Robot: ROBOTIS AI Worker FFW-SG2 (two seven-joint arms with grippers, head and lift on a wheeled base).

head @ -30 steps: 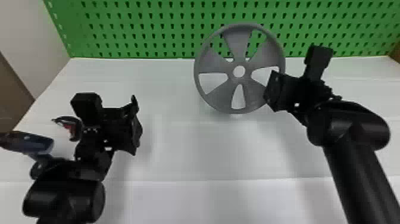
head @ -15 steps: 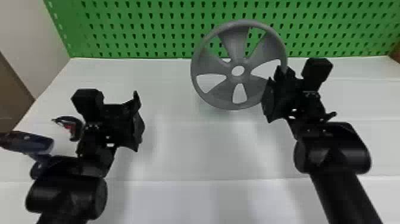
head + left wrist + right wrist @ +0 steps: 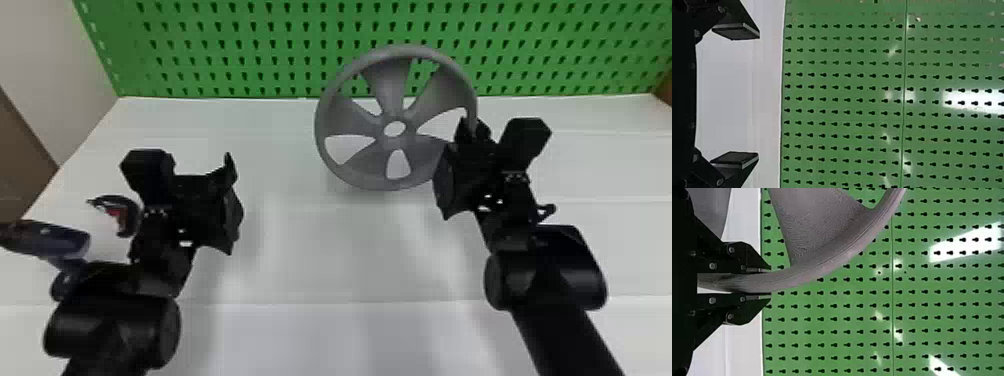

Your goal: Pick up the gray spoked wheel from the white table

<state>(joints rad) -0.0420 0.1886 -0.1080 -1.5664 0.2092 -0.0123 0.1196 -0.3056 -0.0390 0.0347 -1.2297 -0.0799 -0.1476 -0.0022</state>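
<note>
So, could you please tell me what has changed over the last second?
The right gripper has drawn back toward the robot, and the gray spoked wheel has shifted slightly left. The gripper's fingers are shut on its rim; whether they already were is unclear. The dark blue tool stayed put.

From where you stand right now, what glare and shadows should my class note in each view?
Left wrist view: a bright white glare patch on the green pegboard; right wrist view: two large glare patches on that board, plus smaller, fainter spots; head view: a soft shadow on the white table below the gray spoked wheel.
</note>
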